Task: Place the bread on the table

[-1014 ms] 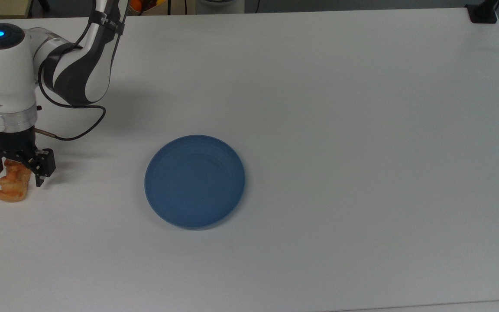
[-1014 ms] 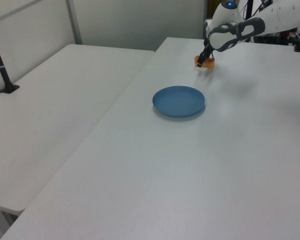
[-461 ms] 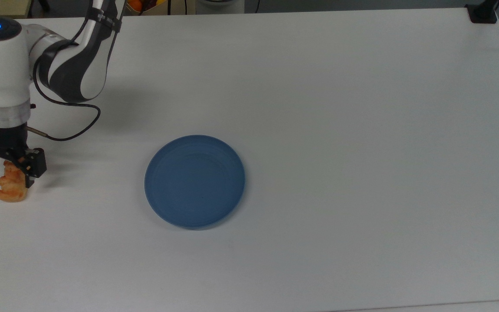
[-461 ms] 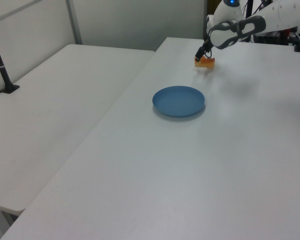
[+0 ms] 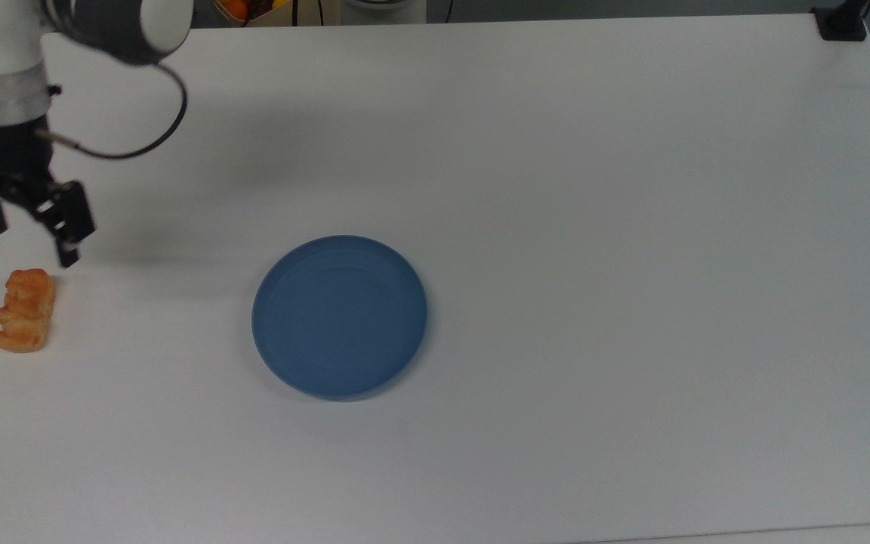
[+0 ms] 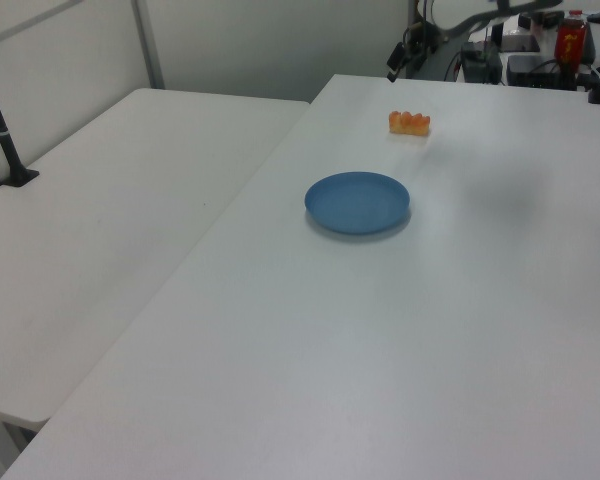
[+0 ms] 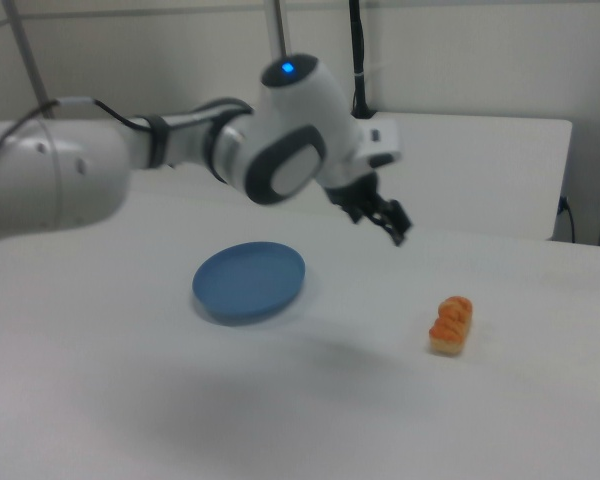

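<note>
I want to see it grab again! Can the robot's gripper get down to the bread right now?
Probably yes. The gripper hangs open above the table, and the bread lies bare close by, with nothing between them; the blue plate sits well aside.

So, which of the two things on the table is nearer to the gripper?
The bread, the small orange loaf below the open gripper in the top view. The blue plate lies farther away on the table.

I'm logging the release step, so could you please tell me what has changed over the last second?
The gripper, open around the small golden-orange ridged bread a second ago, has lifted clear and drawn back, leaving it alone on the white table. The bread and the round blue plate have not moved.
</note>
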Robot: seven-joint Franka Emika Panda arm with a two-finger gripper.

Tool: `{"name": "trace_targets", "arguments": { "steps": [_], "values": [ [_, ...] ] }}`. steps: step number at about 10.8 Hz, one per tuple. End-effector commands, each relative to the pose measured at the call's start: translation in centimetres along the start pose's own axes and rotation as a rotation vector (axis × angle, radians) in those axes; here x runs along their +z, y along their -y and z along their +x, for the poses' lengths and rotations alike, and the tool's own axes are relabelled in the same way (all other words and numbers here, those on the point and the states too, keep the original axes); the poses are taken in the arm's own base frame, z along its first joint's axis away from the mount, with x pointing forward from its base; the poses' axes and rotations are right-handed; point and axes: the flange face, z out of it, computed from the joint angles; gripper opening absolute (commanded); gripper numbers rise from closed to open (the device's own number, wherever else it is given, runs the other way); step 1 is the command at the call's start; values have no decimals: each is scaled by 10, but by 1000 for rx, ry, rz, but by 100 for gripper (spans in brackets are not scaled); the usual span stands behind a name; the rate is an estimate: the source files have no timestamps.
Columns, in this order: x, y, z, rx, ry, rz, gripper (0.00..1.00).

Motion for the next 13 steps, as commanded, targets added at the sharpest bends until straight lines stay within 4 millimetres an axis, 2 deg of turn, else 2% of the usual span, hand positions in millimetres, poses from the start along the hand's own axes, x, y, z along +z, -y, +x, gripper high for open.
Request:
{"name": "trace_targets", "arguments": {
  "steps": [1,2,3,5,6,8,13],
  "values": [
    [-79,78,-49,-56,168,51,100],
    [-109,106,-66,-101,247,70,100],
    [-142,124,-84,-137,298,99,100],
    [-199,148,-115,-203,381,141,100],
    [-213,153,-124,-221,415,148,100],
    [-216,157,-133,-236,453,150,100],
    [-207,156,-130,-227,466,141,100]
  ]
}}
